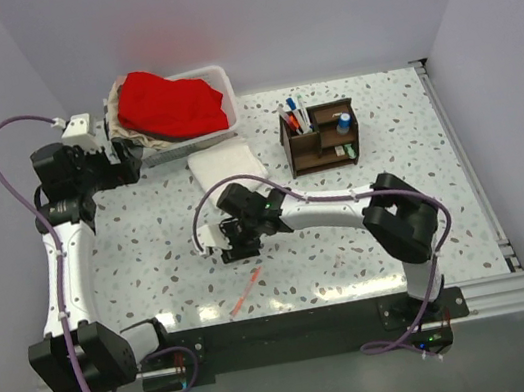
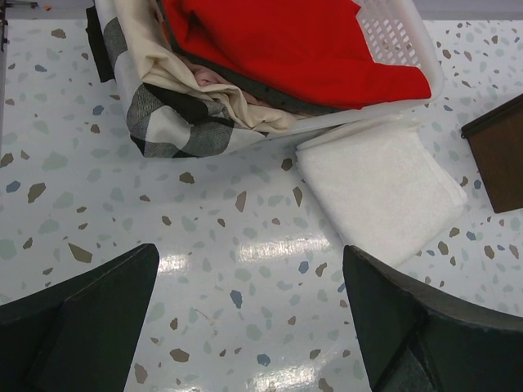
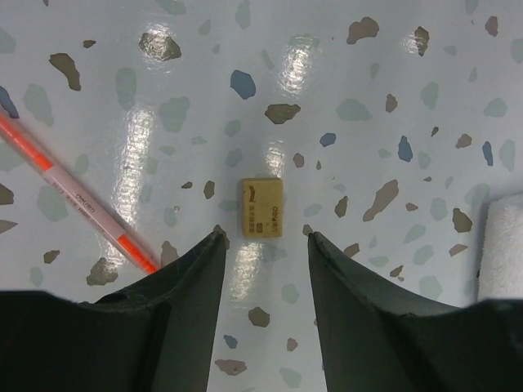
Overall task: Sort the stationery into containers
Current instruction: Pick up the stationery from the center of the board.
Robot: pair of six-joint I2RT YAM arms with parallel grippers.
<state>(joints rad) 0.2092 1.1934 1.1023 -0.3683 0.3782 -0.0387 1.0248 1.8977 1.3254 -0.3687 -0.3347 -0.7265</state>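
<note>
Eraser (image 3: 262,207) just ahead of right jaws

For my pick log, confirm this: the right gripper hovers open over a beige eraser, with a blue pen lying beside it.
Not blue: the pen is orange-pink, as the right wrist view shows. The right gripper does hover open over the beige eraser, with that pen beside it.

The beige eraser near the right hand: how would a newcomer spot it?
On the speckled white table, find the right hand; just ahead of it lies the small beige rectangular eraser. It is blocky and stubby, unlike the long slim pink-orange pen nearby.
</note>
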